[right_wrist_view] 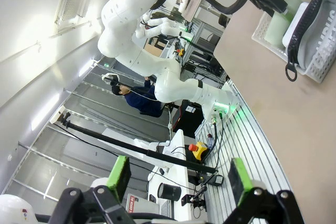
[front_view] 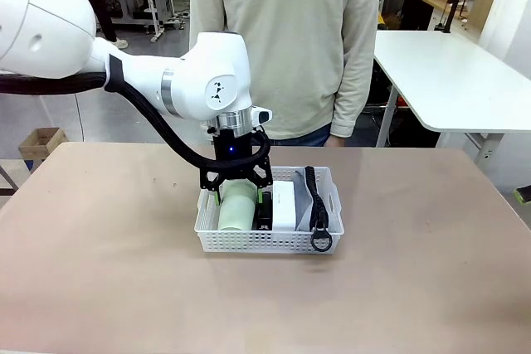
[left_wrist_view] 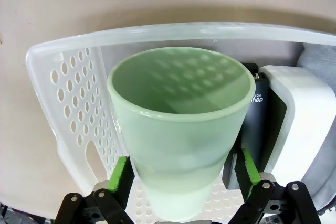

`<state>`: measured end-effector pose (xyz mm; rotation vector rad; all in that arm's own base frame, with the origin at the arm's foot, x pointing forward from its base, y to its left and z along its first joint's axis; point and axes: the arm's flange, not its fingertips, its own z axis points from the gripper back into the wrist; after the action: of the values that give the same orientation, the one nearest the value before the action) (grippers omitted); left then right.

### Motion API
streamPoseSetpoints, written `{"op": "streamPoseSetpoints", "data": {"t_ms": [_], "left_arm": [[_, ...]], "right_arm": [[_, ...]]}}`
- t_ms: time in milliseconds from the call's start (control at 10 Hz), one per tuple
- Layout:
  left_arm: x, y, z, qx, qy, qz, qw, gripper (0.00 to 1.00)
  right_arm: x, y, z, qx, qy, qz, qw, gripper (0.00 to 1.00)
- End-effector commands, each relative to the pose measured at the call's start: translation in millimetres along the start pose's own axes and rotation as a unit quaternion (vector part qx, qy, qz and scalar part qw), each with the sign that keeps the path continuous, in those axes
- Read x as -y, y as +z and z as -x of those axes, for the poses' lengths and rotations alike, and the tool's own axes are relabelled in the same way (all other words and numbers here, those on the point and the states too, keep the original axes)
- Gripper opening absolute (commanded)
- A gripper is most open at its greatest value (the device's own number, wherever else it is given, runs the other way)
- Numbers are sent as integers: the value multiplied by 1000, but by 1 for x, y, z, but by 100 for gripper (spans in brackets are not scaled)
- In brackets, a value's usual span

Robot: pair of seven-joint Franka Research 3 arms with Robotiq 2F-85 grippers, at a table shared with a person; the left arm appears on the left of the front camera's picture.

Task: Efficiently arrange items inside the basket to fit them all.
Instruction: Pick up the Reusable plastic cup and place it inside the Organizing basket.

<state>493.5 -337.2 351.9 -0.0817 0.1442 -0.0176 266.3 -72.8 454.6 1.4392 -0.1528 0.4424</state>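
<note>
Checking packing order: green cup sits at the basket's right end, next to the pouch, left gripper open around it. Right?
Not quite. The green cup sits at the basket's left end, beside the black stapler; the pouch is at the opposite end. The front view shows it. The left gripper is open around the cup.

Upside-down "deli" on black stapler (left_wrist_view: 258, 124)

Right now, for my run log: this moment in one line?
left gripper: open, straddling cup | cup: in basket beside stapler | right gripper: open, away

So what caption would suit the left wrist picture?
Open left gripper straddling the pale green cup in the white basket.
</note>
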Motion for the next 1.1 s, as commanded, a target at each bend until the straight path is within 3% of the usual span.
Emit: {"op": "streamPoseSetpoints", "data": {"t_ms": [0,300,400,500,700,800,900,1000], "left_arm": [[-2,8,1,13,14,1,1000,100],[-57,80,29,9,-54,84,995,100],[-87,112,49,18,-88,141,986,100],[-117,133,60,38,-75,181,980,100],[-197,150,64,-10,-88,253,963,100],[-255,147,58,-49,-81,327,940,100],[-300,132,55,-97,-126,396,904,100],[-338,114,55,-116,-141,463,867,100]], "right_arm": [[-3,-1,0,3,1,-7,1000,100],[-3,-1,0,3,1,-7,1000,100],[-3,-1,0,3,1,-7,1000,100],[-3,-1,0,3,1,-7,1000,100],[-3,-1,0,3,1,-7,1000,100],[-3,-1,0,3,1,-7,1000,100],[-3,-1,0,3,1,-7,1000,100],[-3,-1,0,3,1,-7,1000,100]]}}
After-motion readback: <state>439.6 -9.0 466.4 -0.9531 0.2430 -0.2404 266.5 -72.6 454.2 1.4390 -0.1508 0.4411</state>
